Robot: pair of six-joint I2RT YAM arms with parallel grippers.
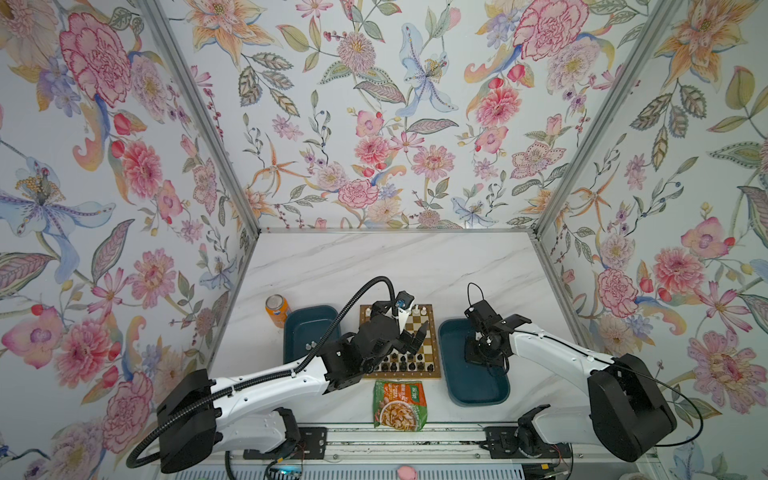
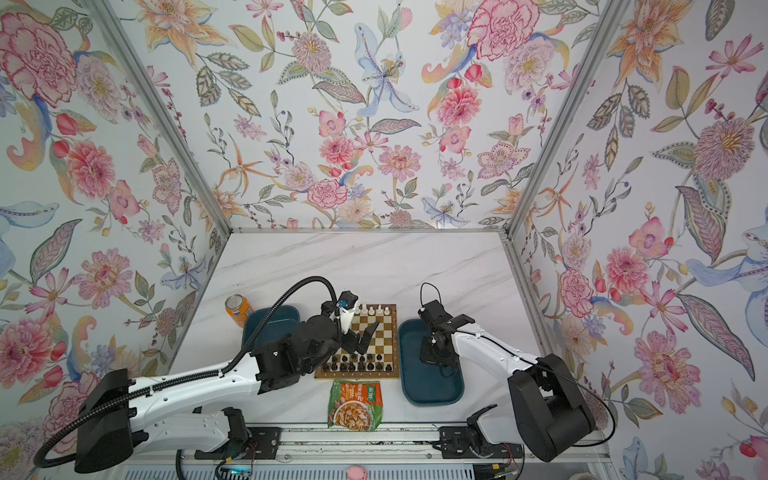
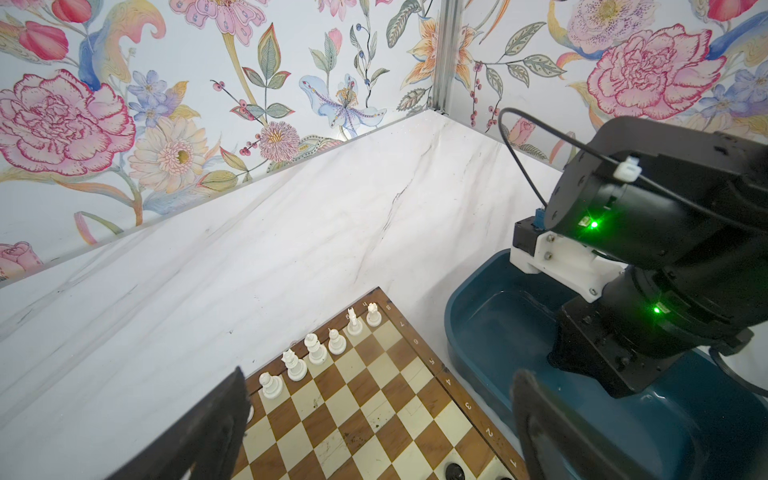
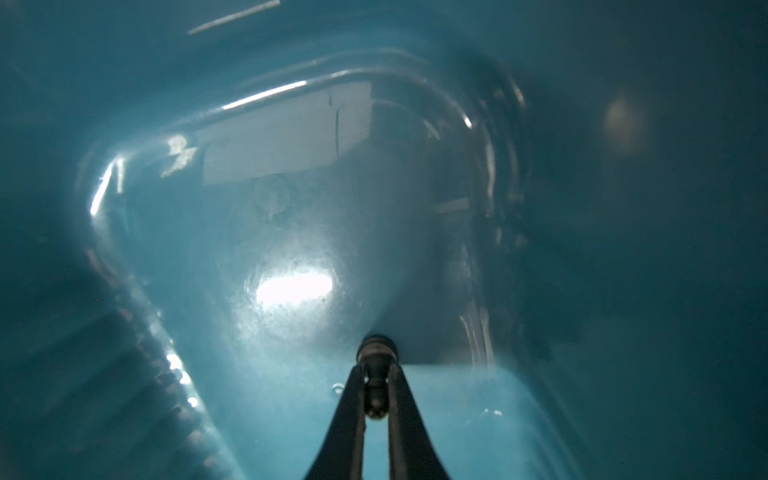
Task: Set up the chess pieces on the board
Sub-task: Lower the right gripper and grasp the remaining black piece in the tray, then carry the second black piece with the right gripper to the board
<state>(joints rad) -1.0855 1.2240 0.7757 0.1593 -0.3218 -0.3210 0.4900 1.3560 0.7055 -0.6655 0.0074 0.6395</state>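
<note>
While the right gripper [image 4: 377, 370] reaches into the right tray [image 4: 174, 257], its jaws are clamped on a black pawn [image 4: 376, 399], which lies lengthwise between the fingertips, base protruding beyond them. The left gripper [image 3: 379, 376] hovers over the board [image 3: 365, 440] with jaws spread wide, holding nothing. White pieces [image 3: 316, 351] stand along its far edge, black pieces [image 1: 411, 367] along the near edge.

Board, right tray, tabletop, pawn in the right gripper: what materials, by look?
Board: looks like wood or veneer, grain visible in the brown squares, satin finish.
Right tray: glossy teal, likely plastic; sharp light reflections.
Tabletop: white marble look, grey veins, smooth; could be laminate.
Black pawn in the shut right gripper: probably moulded plastic, slight sheen.
</note>
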